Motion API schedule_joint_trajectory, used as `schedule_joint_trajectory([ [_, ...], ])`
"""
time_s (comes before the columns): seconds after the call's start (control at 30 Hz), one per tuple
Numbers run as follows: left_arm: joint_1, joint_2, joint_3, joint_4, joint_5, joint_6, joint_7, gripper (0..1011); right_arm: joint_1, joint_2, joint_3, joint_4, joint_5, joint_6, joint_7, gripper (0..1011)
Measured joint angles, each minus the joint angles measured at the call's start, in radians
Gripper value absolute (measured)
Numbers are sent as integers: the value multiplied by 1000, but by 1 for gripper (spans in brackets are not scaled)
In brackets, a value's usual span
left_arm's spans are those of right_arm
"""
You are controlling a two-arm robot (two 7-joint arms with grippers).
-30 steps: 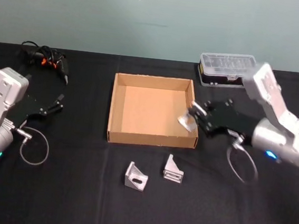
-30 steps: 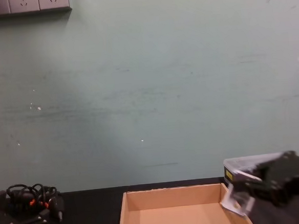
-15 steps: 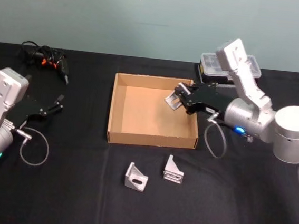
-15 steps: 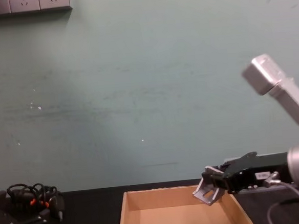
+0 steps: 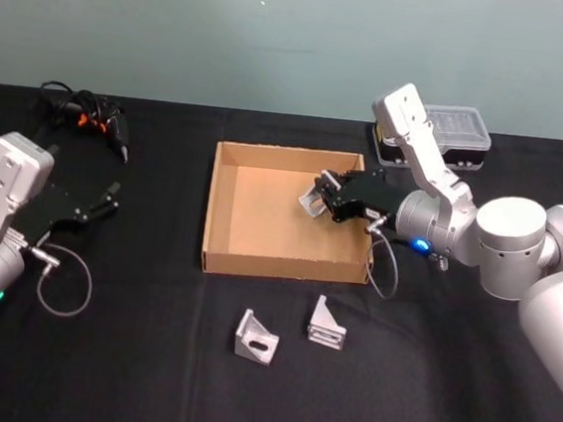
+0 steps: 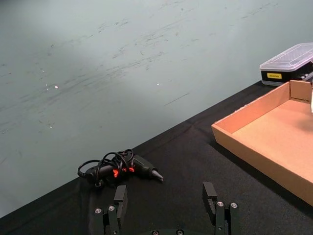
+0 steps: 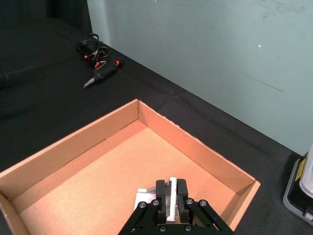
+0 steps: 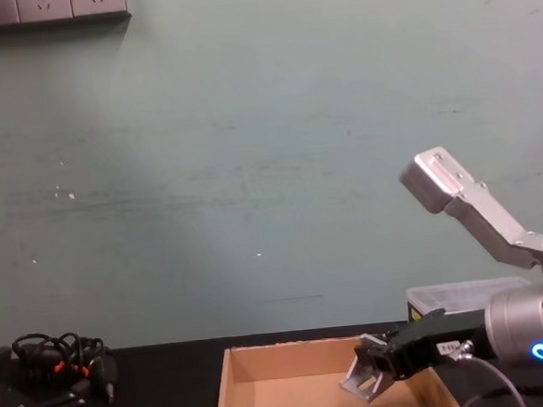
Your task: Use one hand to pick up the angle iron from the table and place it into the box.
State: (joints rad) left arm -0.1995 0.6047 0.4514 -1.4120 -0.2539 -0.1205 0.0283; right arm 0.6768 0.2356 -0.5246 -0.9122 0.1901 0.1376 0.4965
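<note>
My right gripper (image 5: 325, 197) is shut on a silver angle iron (image 5: 311, 203) and holds it over the right half of the tan cardboard box (image 5: 227, 181). In the right wrist view the angle iron (image 7: 168, 195) sits clamped between the black fingers (image 7: 160, 190), above the box floor (image 7: 98, 181). The chest view shows the angle iron (image 8: 360, 380) at about rim height of the box (image 8: 229, 374). Two more angle irons (image 5: 256, 335) (image 5: 327, 323) lie on the black table (image 5: 146, 378) in front of the box. My left gripper (image 5: 108, 201) is parked open at the left, fingers (image 6: 210, 196) apart.
A black case with a clear lid (image 5: 449, 127) stands behind the right arm. A black tool with coiled cable (image 5: 86, 112) lies at the back left. A loose cable loop (image 5: 60, 280) hangs by the left arm.
My right gripper has carried the angle iron leftward from the box's right wall to over its floor and lowered it a little. The left arm has stayed still.
</note>
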Motion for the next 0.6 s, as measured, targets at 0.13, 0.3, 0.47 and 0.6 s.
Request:
schedule_joint_trajectory([
  [0.13,0,0,0,0,0,0,0,1011,14,-19,2,40,-7,0,2,145],
  [0.3,0,0,0,0,0,0,0,1011,17,-22,3,46,-8,0,6,144],
  [0.47,0,0,0,0,0,0,0,1011,15,-20,3,41,-8,0,6,148],
  [0.6,0,0,0,0,0,0,0,1011,14,-18,3,38,-8,0,6,236],
])
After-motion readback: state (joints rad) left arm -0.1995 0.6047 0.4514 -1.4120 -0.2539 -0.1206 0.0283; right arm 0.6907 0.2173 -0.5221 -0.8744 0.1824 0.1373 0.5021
